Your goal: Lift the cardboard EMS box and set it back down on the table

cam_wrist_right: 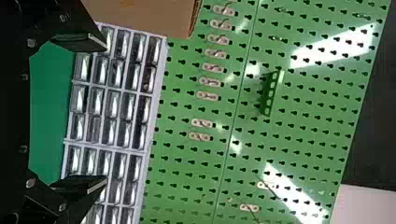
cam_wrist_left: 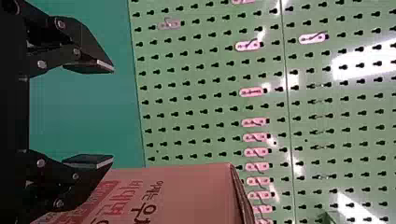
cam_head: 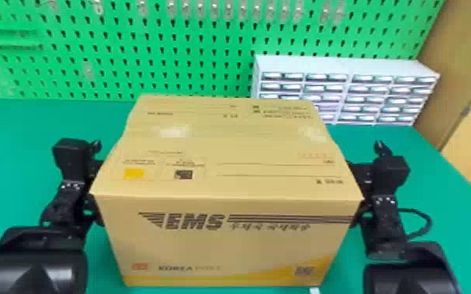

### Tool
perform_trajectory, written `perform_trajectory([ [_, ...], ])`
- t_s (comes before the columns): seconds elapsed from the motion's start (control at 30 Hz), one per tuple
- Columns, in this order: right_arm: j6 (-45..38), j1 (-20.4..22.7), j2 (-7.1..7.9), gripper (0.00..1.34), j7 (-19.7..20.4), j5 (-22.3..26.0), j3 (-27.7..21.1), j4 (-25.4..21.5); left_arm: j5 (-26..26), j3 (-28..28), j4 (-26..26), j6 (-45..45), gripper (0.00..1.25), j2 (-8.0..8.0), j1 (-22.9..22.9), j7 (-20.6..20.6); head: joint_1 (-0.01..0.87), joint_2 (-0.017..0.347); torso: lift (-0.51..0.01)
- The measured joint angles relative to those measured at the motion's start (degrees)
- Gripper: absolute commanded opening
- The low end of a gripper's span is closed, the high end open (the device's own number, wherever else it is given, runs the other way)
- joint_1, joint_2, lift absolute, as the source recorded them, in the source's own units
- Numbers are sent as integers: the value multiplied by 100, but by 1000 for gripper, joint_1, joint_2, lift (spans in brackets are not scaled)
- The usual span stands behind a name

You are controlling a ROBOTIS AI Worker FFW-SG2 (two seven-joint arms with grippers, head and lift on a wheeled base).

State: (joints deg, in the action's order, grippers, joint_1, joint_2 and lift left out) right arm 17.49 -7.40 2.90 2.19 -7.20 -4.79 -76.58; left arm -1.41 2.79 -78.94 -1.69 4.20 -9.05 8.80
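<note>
Flanking the box (cam_head: 223, 242), the left gripper (cam_wrist_left: 113, 114) and right gripper (cam_wrist_right: 106, 114) (both spread) seem at the grasping step, which next needs even inward pressure.

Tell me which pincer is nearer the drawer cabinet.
Right. The right pincer is at the right side of the EMS box, with the drawer cabinet beyond it; the left pincer is farther off, at the box's left side.

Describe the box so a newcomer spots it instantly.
Find the green pegboard, then look nearer, between the left arm and right arm. The box there is tan cardboard with dark EMS lettering, unlike the white drawer cabinet behind it.
</note>
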Motion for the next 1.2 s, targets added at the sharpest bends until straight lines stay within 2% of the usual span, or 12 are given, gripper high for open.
perform_trajectory([
  [0.67,-2,286,-91,1058,0,1,-576,-271,47,362,-33,-73,690,2,43,-98,678,-14,-88],
  [1.2,-407,610,-83,1058,0,131,-1002,-828,15,996,-98,-77,690,2,202,-143,678,-14,-88],
])
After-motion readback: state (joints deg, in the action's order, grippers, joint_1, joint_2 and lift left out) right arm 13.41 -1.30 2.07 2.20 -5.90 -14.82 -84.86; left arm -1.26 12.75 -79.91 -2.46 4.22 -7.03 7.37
